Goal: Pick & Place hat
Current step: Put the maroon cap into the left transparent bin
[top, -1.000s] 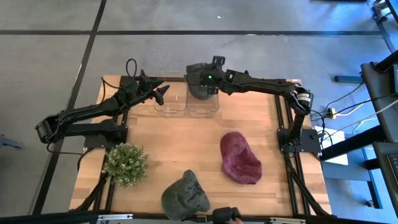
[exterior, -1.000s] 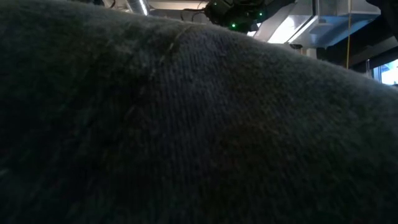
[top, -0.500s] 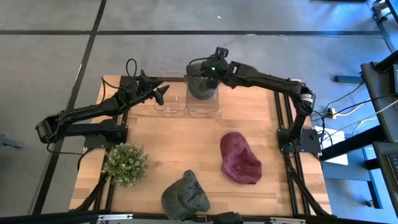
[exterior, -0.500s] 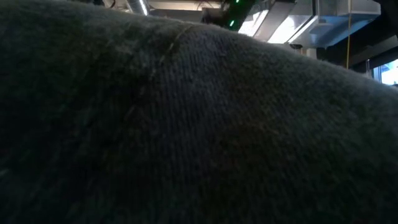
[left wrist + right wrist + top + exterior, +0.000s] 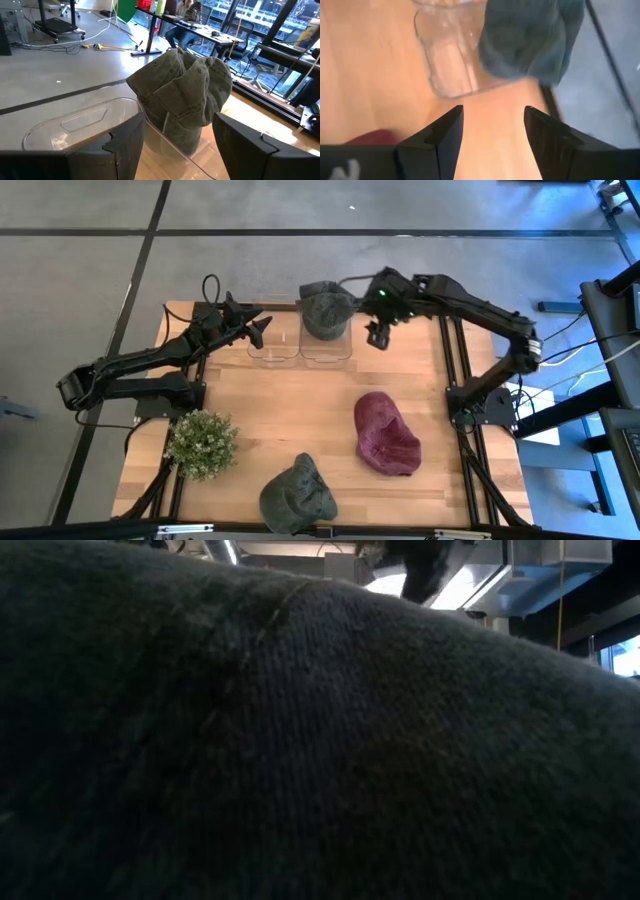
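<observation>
A grey-green hat [image 5: 324,308] sits crumpled in the right one of two clear bins [image 5: 326,345] at the table's far edge, its crown above the rim; it also shows in the left wrist view as the hat [image 5: 186,95] and in the right wrist view as the hat [image 5: 532,35]. My right gripper [image 5: 378,332] [image 5: 492,131] hovers open just right of that bin, touching nothing. My left gripper [image 5: 256,329] [image 5: 175,150] waits open, left of the bins. A dark red hat [image 5: 387,433] and a second grey-green hat [image 5: 298,494] lie flat on the table.
The left clear bin [image 5: 274,344] [image 5: 82,122] holds nothing. A potted plant [image 5: 202,443] stands near the table's left near corner. The second grey-green hat fills the low view as dark cloth [image 5: 300,740]. Bare wood lies in the middle of the table [image 5: 290,410].
My right gripper has drawn back from above the hat in the right bin toward the table's right edge and a little toward the near edge. The hat has stayed in the bin.
</observation>
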Robot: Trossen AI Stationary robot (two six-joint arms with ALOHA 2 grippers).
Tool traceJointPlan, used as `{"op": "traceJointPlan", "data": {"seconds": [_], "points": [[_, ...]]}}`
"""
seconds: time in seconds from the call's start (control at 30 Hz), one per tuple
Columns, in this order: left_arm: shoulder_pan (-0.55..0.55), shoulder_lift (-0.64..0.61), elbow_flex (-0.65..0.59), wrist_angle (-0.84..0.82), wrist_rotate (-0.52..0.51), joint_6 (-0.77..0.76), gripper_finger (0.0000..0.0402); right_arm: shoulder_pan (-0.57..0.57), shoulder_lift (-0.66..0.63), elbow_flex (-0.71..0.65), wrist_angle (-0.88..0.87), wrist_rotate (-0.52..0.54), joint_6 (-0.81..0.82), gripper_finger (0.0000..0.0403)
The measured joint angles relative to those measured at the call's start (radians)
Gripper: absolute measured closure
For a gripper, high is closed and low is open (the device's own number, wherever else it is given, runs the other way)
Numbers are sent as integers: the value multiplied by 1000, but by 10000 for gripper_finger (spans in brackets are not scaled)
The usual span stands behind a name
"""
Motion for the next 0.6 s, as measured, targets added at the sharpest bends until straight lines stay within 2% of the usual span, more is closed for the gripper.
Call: {"op": "traceJointPlan", "data": {"seconds": [0.13, 0.3, 0.47, 0.6], "points": [[0, 0, 0, 11, 0, 0, 174, 33, -88, -168, 9, -55, 130, 194], [0, 0, 0, 23, -12, 0, 174, 72, -150, -416, 115, -130, 174, 194], [0, 0, 0, 23, -10, 0, 174, 74, -140, -644, 319, -427, 155, 194], [0, 0, 0, 22, -4, -1, 174, 51, -133, -798, 547, -578, 178, 194]]}}
